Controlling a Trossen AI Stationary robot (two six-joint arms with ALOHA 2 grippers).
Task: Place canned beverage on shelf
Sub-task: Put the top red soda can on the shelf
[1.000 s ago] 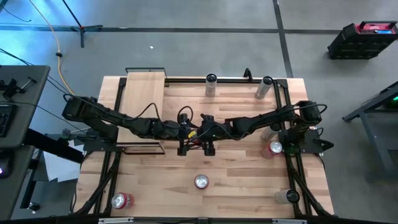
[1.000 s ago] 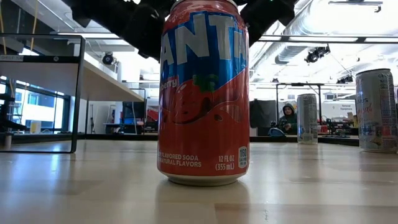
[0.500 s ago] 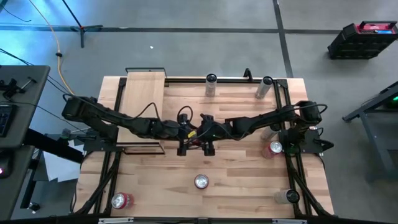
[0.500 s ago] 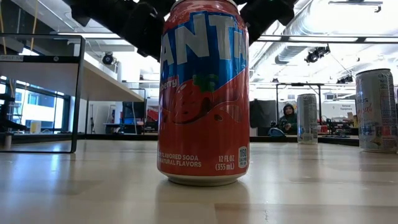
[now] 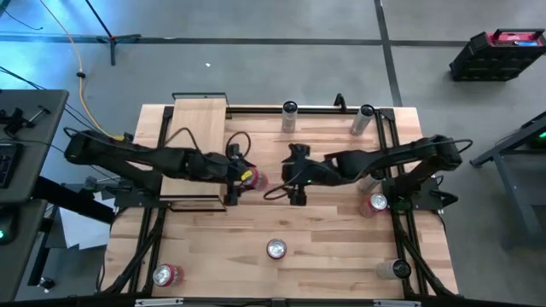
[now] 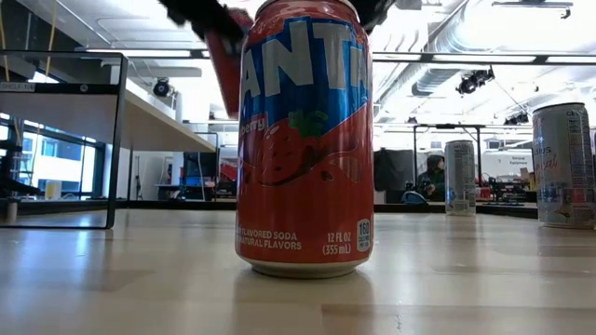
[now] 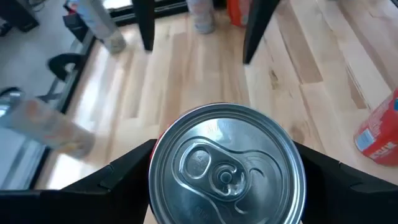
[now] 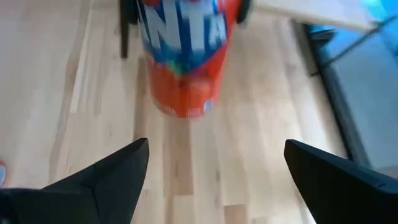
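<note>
Jaws of the left gripper [image 7: 227, 180] are clamped on a red can [image 5: 249, 177], one dark finger on each side of it, and hold it up above the surface [image 5: 324, 256], near the middle. Its silver top with the pull tab faces the left wrist camera. Just to its right, the right gripper [image 5: 296, 175] has its jaws wide apart with nothing between them, and the red can hangs a little in front of them. The shelf [image 5: 197, 128] stands at the far left of the surface, with no can on it. Another red can [image 6: 304, 140] stands upright on the surface, close to the low camera.
</note>
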